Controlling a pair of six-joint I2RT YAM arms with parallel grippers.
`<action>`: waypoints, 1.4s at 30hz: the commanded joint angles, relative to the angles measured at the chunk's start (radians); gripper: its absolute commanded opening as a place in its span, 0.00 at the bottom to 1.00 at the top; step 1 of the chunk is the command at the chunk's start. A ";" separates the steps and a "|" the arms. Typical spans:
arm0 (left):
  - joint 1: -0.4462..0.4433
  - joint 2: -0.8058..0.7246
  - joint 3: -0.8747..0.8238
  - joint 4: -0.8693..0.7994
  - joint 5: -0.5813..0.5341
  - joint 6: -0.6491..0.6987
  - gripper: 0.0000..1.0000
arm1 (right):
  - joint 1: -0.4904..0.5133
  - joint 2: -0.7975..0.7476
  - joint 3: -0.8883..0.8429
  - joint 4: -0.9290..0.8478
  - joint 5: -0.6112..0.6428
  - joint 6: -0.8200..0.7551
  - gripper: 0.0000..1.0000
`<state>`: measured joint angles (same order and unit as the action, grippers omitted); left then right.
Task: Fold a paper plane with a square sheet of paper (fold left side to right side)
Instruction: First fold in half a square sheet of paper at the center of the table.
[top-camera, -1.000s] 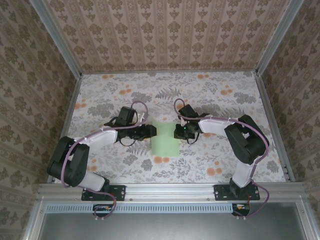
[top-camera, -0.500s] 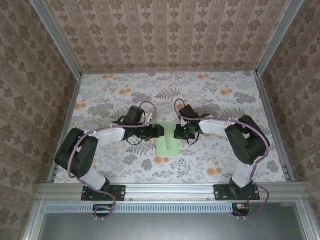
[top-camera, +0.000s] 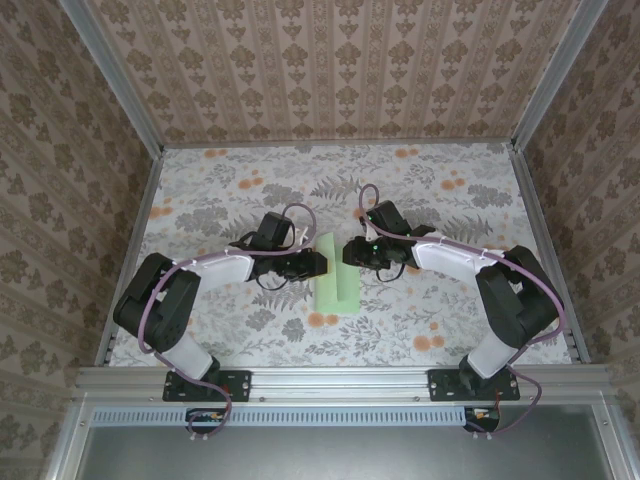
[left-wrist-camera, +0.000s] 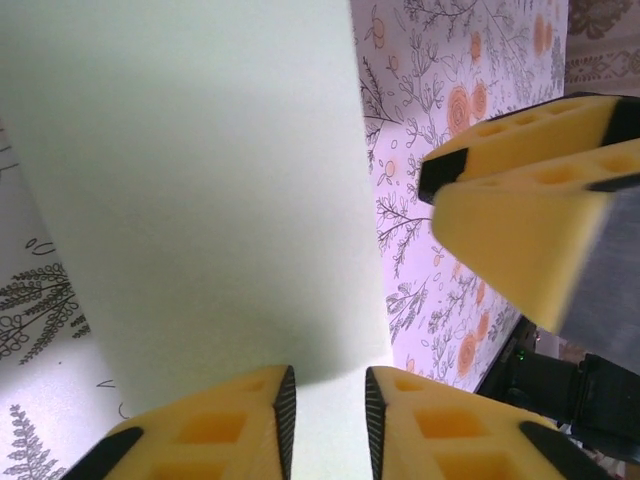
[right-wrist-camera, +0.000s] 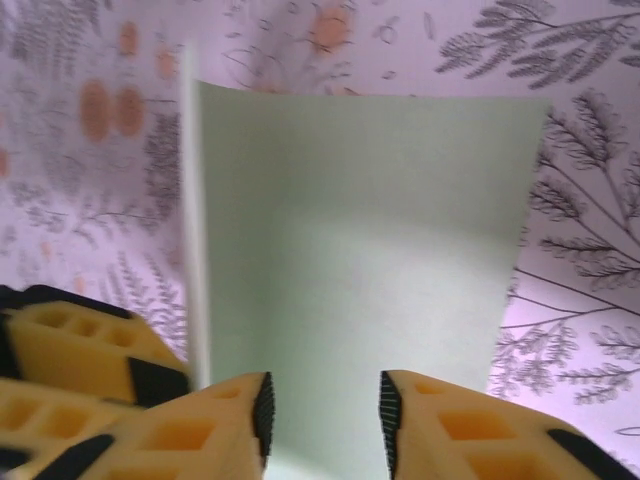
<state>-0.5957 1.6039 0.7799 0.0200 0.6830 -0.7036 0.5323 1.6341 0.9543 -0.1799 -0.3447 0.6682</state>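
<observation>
From above, we see the paper (top-camera: 336, 285) as a narrow pale-green strip near the middle of the floral bench (top-camera: 450, 200), its long side running away from the arm bases. The arms reach in from either side. The left end effector (top-camera: 317, 263) is at the strip's left edge and the right end effector (top-camera: 348, 252) at its right edge, a little farther back. The two are close together over the paper's far half. In the left wrist view a broad pale face of the paper (left-wrist-camera: 200, 180) rises ahead of the camera. Its lower edge runs down to the left end effector (left-wrist-camera: 327, 388), whose jaws stand only a narrow slit apart with green showing in the slit. We cannot tell whether they pinch it. The right arm's yellow fingers (left-wrist-camera: 520, 235) show past the sheet's right edge. In the right wrist view the right end effector (right-wrist-camera: 322, 392) is partly open, with a clear gap between its pads. The paper (right-wrist-camera: 370, 230) shows through that gap, and the pads are not closed on it. The left arm's fingers (right-wrist-camera: 80, 345) sit just beside the sheet's left edge, where a thin flap stands on edge.
</observation>
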 joint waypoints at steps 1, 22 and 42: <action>-0.009 0.008 0.029 -0.026 -0.011 0.021 0.18 | -0.003 -0.021 -0.021 0.066 -0.098 0.024 0.44; -0.012 0.009 0.032 -0.041 -0.023 0.026 0.08 | 0.014 0.077 -0.011 0.150 -0.198 0.091 0.31; 0.000 -0.061 0.050 -0.166 -0.110 0.073 0.46 | 0.014 0.074 0.027 -0.056 -0.011 -0.012 0.04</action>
<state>-0.6006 1.5818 0.8040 -0.0875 0.6106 -0.6579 0.5415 1.7031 0.9493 -0.1608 -0.4213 0.6949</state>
